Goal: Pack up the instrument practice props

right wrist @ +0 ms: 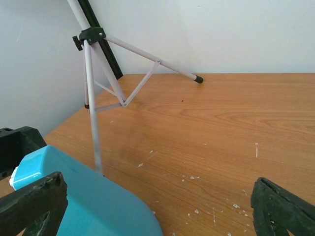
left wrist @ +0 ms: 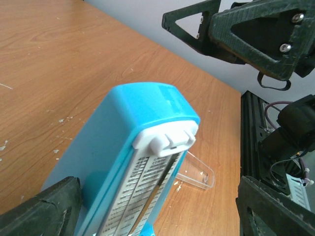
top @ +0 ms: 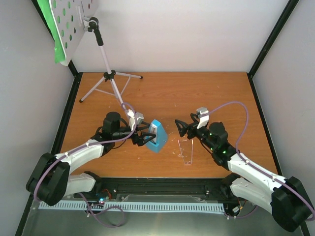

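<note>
**Wooden bench [top: 197,93] in a white-walled enclosure: metronome [top: 157,136] at mid-bench**

The blue pyramid metronome stands near the middle of the bench, slightly toward the left edge. The left gripper [top: 142,138] meets it from the left. Its fingers are spread wide with the metronome between them, not clamped; whether they touch it cannot be told. The right gripper [top: 181,127] hangs just right of the metronome, jaws likewise apart and empty. A clear plastic strip [top: 186,152] lies flat toward the near edge. The silver tripod music stand [top: 110,78] occupies the far-left corner, and its grey perforated tray [top: 74,19] carries a green page [top: 51,24].
</note>
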Controlling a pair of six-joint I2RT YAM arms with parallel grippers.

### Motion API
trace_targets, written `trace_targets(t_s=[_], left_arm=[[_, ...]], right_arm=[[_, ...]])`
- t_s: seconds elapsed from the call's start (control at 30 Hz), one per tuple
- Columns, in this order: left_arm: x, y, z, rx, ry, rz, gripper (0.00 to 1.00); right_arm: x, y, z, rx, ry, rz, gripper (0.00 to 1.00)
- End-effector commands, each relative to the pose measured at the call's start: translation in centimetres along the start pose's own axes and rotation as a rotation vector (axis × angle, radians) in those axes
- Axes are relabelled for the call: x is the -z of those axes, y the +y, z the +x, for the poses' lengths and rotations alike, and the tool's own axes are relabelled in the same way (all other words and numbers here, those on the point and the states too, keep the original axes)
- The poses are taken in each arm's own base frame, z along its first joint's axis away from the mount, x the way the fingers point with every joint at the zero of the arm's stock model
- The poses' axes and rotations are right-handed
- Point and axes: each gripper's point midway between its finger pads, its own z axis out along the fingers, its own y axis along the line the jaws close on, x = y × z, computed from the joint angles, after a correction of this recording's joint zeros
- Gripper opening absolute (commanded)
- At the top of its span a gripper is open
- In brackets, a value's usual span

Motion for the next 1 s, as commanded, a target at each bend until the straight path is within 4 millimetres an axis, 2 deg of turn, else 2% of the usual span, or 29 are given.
trace_targets(t_s=[0.0,0.23,0.47,0.97], left_arm=[[-0.8,-0.3,-1.7,-0.097,-0.031,0.008,0.85],[-0.6,0.5,-1.7,-0.093,-0.052,-0.046,0.76],[-0.8,0.3,-2.0,-0.096,-0.059,-0.037,0.65],[-1.0,0.7,-1.7,-0.084,-0.054,-0.057,0.56]], right_arm=[[0.2,0.1,-0.4,-0.012,-0.027,-0.011,1.00],[0.2,-0.1,-0.2,-0.016,-0.031,-0.009,1.00],[0.1,0.0,-0.2,-0.016,-0.035,-0.015,1.00],[0.3,-0.3,0.0,-0.017,-0.042,0.000,1.00]])
